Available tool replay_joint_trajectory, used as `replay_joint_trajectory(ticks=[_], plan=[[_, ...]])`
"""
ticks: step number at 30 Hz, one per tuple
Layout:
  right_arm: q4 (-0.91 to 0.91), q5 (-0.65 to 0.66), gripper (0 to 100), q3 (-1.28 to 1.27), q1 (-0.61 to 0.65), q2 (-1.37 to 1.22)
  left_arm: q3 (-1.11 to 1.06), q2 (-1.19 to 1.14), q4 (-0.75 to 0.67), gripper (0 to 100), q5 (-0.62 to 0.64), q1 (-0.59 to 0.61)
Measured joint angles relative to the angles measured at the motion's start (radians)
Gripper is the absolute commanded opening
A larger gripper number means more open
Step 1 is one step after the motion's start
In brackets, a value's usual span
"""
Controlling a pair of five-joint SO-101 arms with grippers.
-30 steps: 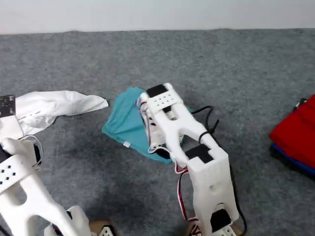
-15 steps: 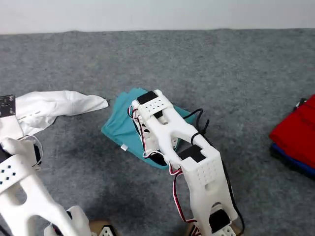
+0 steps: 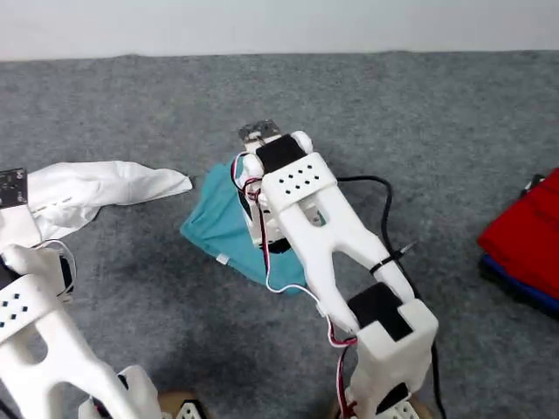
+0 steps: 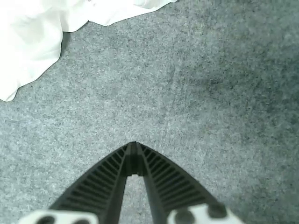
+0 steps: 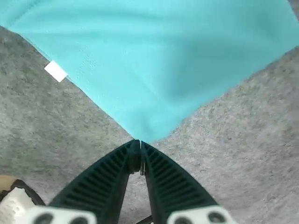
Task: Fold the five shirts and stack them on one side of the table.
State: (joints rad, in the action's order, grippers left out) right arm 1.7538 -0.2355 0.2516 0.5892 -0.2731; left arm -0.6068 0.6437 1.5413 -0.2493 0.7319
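Note:
A teal shirt [image 3: 218,223] lies on the grey carpet at the table's middle, with a small white tag [image 5: 56,71] at its edge. My right arm [image 3: 301,201] stretches over it. My right gripper [image 5: 139,142] is shut, its tips meeting in the air above a corner of the teal shirt [image 5: 149,60]. A white shirt [image 3: 96,192] lies crumpled at the left. My left gripper [image 4: 135,145] is shut and holds nothing, hanging over bare carpet a little short of the white shirt [image 4: 28,37]. The left arm [image 3: 35,332] stands at the near left.
At the right edge lies a stack with a folded red shirt [image 3: 528,231] on top and a blue one [image 3: 515,284] under it. Grey carpet [image 3: 419,122] covers the table, bare at the back and between the teal shirt and the stack.
My right arm swung left and then stretched farther back over the teal shirt. The shirt's right part no longer shows beside the arm. The left arm has kept still.

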Motion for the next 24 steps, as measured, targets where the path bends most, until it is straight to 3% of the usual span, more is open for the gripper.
replay_joint_trajectory(ticks=[8, 18, 24], plan=[[0.0, -0.219, 3.0, -0.189, 0.002, 0.114, 0.0, 0.0, 0.0, 0, 0.0, 0.0], [-0.086, -0.305, 35.3, -0.192, -0.046, 0.114, 0.0, 0.0, 0.0, 0, 0.0, 0.0], [-0.206, -0.342, 36.8, -0.192, -0.084, -0.04, 0.0, 0.0, 0.0, 0, 0.0, 0.0]])
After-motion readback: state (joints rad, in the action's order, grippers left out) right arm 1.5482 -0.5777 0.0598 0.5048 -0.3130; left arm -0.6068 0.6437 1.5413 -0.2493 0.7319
